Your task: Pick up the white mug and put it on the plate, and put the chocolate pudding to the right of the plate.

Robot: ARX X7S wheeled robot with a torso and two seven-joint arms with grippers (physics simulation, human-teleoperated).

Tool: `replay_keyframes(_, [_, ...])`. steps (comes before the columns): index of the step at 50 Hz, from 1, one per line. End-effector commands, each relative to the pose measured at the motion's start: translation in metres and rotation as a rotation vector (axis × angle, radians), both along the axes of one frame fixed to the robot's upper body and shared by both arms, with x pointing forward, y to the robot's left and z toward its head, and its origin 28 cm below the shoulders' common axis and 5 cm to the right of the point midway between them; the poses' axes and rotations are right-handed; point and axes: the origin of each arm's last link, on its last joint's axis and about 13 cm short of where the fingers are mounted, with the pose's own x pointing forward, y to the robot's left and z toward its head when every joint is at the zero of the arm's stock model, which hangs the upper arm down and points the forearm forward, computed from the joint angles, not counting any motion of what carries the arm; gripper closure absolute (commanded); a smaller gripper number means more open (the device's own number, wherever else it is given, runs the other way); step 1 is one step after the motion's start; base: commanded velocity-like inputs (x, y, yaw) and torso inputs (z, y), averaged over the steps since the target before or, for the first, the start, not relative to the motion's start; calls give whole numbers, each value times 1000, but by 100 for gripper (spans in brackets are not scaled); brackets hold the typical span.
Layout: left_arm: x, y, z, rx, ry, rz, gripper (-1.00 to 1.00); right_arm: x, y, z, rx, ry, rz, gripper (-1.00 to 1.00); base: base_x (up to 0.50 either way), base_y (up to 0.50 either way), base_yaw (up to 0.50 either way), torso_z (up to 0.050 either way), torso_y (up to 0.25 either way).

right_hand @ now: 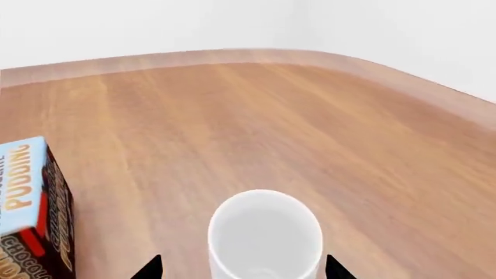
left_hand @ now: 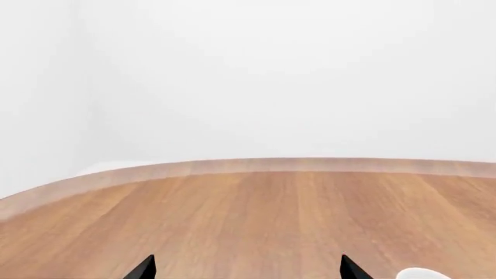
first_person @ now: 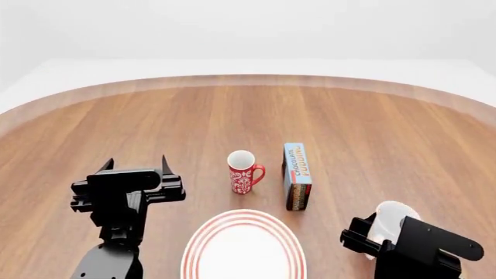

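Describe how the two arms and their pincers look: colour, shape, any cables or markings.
Both arms are matte black and blocky, built of angular housings. The left pincer ends in two thin, pointed black fingers above a boxy wrist block. The right pincer shows only two dark pointed tips; its arm has a flat, rounded black cover. No cables, markings or sleeves are visible.

The white mug (right_hand: 265,235) stands upright between the right gripper (right_hand: 243,268) fingertips, seemingly untouched. Chocolate pudding (first_person: 298,175) lies just beyond-left; the red-ringed plate (first_person: 241,247) farther left.
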Motion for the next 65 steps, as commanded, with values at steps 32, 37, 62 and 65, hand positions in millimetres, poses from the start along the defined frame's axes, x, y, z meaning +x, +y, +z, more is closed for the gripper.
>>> replay_keyframes(32, [1,0,-1,-2,4,4,-100,-23,-4,-21,299,143,37,-100,0,0,0,0,0])
replay_keyframes(37, [1,1,-2,-1,4,6,-100,-20,-6,-22,296,127,33,-100,0,0,0,0,0])
replay_keyframes(62, [0,2,-3,-5,6,14,-100,15,-11,-44,284,180,53,-100,0,0,0,0,0])
replay_keyframes(65, [0,2,-2,-5,5,15,-100,16,-12,-46,287,186,49,-100,0,0,0,0,0])
